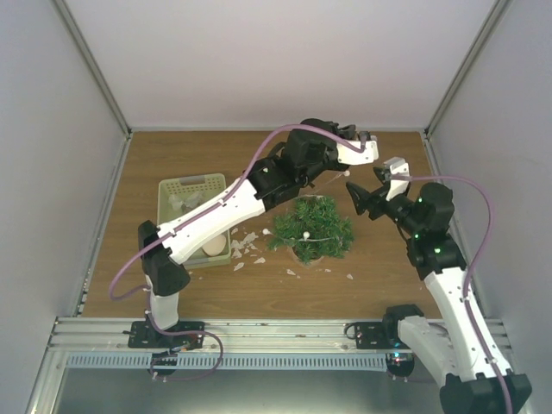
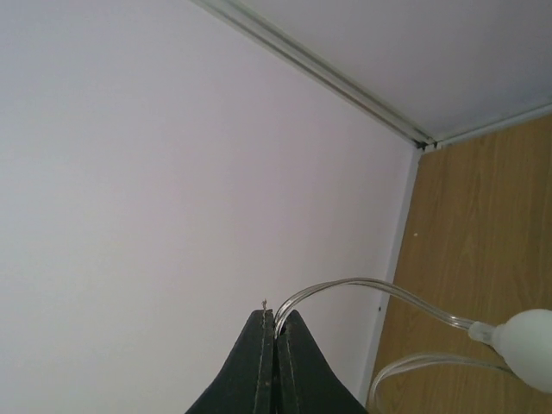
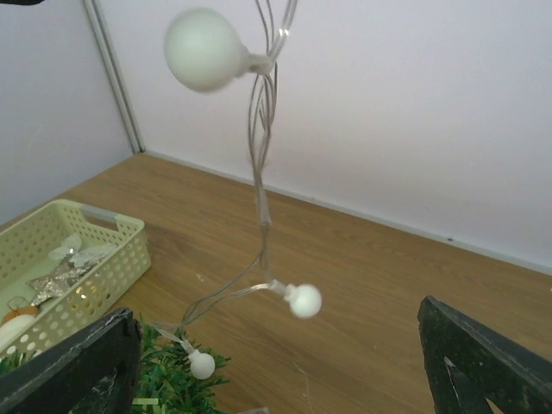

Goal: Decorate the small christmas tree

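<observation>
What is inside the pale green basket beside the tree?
A silver star ornament and a pale round ornament lie in the basket. In the top view the left arm covers its middle, so anything there is hidden.

Wooden tabletop [image 1: 259,297], plain white walls [image 1: 259,60], metal corner posts [image 1: 95,69], even light

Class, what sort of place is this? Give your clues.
Probably a robot test cell: white walls box in a wooden table; the left arm and right arm stand on a metal rail at its edge.
</observation>
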Available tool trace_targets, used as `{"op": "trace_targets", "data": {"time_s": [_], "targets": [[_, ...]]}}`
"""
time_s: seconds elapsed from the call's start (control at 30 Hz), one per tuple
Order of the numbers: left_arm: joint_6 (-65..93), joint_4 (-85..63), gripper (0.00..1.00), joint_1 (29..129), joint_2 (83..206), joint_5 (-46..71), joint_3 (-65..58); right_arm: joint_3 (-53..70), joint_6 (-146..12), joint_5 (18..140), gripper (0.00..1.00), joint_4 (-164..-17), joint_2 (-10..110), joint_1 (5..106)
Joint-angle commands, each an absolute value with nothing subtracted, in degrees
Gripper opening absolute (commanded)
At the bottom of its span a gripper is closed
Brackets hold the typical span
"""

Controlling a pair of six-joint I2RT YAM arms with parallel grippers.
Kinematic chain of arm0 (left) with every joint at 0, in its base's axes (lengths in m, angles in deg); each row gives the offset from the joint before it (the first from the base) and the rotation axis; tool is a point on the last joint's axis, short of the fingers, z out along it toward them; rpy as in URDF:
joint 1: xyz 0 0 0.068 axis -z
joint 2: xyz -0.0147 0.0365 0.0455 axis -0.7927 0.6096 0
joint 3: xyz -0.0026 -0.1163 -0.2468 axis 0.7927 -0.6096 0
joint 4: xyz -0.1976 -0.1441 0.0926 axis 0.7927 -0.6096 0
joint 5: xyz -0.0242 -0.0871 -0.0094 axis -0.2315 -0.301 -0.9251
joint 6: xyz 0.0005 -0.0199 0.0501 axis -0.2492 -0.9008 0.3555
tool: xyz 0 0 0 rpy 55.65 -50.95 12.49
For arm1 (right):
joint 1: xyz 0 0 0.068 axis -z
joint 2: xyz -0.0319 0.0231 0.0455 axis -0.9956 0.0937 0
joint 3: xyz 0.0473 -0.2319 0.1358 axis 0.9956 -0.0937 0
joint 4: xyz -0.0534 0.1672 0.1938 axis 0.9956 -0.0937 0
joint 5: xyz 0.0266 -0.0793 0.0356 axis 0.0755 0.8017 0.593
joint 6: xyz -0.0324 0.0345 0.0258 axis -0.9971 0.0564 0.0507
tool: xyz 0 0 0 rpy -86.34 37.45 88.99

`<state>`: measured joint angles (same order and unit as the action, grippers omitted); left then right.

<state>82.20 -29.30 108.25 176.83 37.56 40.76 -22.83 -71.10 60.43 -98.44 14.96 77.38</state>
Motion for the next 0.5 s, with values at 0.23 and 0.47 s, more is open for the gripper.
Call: {"op": "trace_targets", "data": {"time_s": [0.23,0.47], "targets": [[76.72,-28.08,0.00,106.58,171.26,32.92,35.12,-18.82,-73.14,62.13,0.88,-97.28,19.33,77.01],[73.66,-30.08,0.00,106.47,171.32,30.48,34.00,-15.73,-72.36,59.62,0.88,-95.38,23.09,76.98]]}}
